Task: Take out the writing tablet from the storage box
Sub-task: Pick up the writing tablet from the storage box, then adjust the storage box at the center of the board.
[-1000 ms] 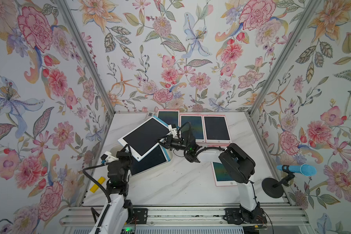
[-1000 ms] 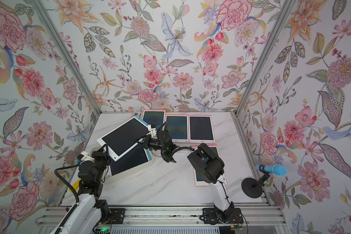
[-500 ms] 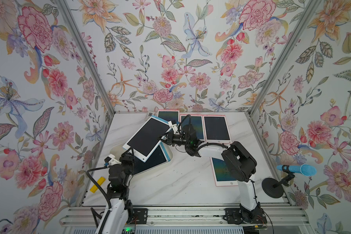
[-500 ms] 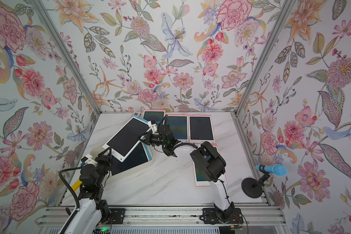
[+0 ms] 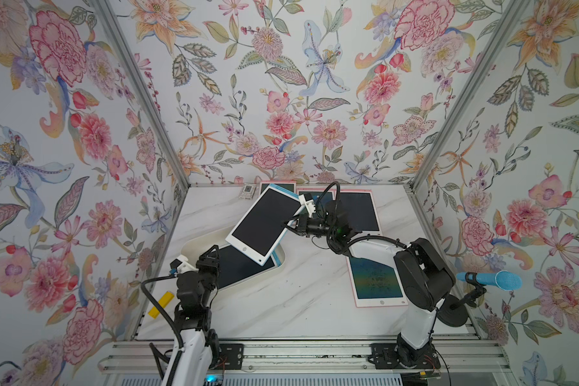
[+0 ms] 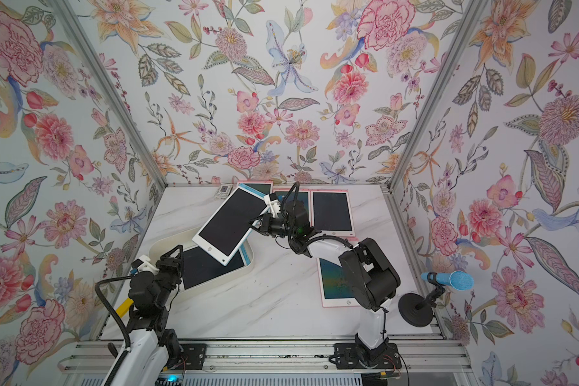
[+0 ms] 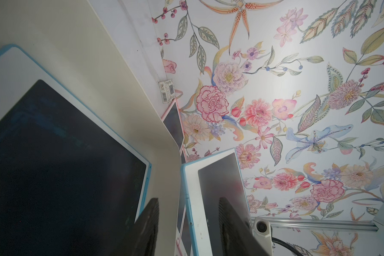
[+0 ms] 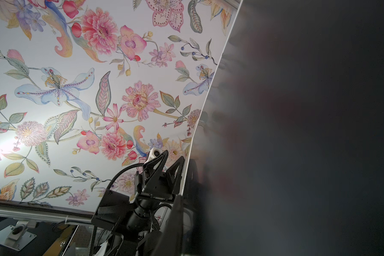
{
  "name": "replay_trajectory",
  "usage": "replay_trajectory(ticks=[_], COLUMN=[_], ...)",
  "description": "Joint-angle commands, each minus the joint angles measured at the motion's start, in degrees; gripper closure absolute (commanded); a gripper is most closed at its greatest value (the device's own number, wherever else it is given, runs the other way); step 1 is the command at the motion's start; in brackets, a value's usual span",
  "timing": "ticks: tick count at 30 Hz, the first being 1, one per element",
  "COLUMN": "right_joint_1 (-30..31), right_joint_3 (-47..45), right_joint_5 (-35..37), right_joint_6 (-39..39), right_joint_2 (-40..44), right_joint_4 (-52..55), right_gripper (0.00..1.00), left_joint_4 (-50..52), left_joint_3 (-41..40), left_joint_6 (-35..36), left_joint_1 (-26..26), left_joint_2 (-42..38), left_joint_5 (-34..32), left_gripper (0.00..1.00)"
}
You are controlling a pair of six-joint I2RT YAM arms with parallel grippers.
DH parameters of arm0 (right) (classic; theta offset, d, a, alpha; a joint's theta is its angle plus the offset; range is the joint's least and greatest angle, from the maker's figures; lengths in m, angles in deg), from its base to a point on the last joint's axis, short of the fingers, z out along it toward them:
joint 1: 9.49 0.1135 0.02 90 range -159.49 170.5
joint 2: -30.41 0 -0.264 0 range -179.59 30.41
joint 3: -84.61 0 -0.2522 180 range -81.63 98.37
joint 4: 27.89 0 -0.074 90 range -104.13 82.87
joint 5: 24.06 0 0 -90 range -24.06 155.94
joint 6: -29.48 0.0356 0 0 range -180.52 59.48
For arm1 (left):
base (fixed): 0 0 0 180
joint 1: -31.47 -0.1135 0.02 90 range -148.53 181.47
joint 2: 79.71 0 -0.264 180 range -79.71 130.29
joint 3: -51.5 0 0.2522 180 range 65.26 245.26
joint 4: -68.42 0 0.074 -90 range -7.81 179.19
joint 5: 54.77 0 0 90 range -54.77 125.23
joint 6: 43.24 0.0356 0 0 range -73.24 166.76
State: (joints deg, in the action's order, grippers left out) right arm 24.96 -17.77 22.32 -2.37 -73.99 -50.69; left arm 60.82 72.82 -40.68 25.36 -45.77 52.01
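Top views: in both, the right end effector [image 5: 290, 226] [image 6: 255, 224] is clamped tight on one long edge of the writing tablet [image 5: 264, 224] [image 6: 231, 224]. The tablet is up off the bench [image 5: 281, 300], tilted, with its dark screen facing up.
Writing tablet: it has a white face and a blue rim. Its button end hangs over the right end of the storage box [image 5: 194, 241] [image 6: 168, 242], and the rest reaches past the box toward the back wall.
Storage box: cream and shallow, it sits on the marble bench with a second tablet [image 5: 244, 267] lying flat inside.
Left end effector [image 5: 213, 250]: it is poised over the left end of the storage box, jaws partway apart and gripping nothing.
Left wrist view: the jaws show a clear gap. The second tablet [image 7: 53, 166] sits inside the box wall [image 7: 120, 110], and the writing tablet [image 7: 220, 188] is just outside that wall.
Right wrist view: the tablet's dark screen [image 8: 308, 133] fills about half of the frame, and a gripping jaw can be seen at its edge.
Beyond the storage box: pink tablets [image 5: 358, 214] lie flat in a row, with a small card [image 5: 248, 192] by the wall.
Right of the storage box: another pink tablet [image 5: 376, 284] lies well apart from it, and a blue microphone [image 5: 488, 280] stands farther out.
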Motion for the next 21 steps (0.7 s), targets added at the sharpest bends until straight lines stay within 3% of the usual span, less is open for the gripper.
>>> replay_trajectory(ticks=[1, 3, 8, 11, 17, 21], right_joint_1=[-2.7, -4.2, -9.2, -10.9, -13.7, -15.2], right_joint_3=[-2.9, -5.4, -10.0, -12.0, -17.5, -20.6], right_joint_5=[-5.1, -7.3, -9.9, -10.0, -8.7, -8.7], right_joint_6=[-4.4, -6.6, -17.9, -23.5, -26.3, -27.8], right_joint_2=[6.9, 10.9, 22.1, 27.7, 33.5, 36.9], right_joint_4=[1.5, 4.7, 24.5, 34.7, 43.3, 48.7], right_gripper=[1.0, 1.0, 1.0, 1.0, 1.0, 1.0], left_joint_4=[2.7, 3.7, 0.1, -1.2, -5.3, -5.0], left_joint_3=[6.3, 10.1, 17.8, 23.8, 32.5, 35.4], left_joint_6=[8.1, 13.5, 23.6, 28.8, 33.4, 35.7], left_joint_1=[-0.5, -0.5, 1.4, 6.6, 18.5, 21.6], left_joint_2=[3.6, 8.2, 21.1, 29.8, 42.4, 48.0], left_joint_5=[4.8, 8.1, 16.9, 20.4, 23.8, 24.0], left_gripper=[0.53, 0.53, 0.5, 0.49, 0.48, 0.46])
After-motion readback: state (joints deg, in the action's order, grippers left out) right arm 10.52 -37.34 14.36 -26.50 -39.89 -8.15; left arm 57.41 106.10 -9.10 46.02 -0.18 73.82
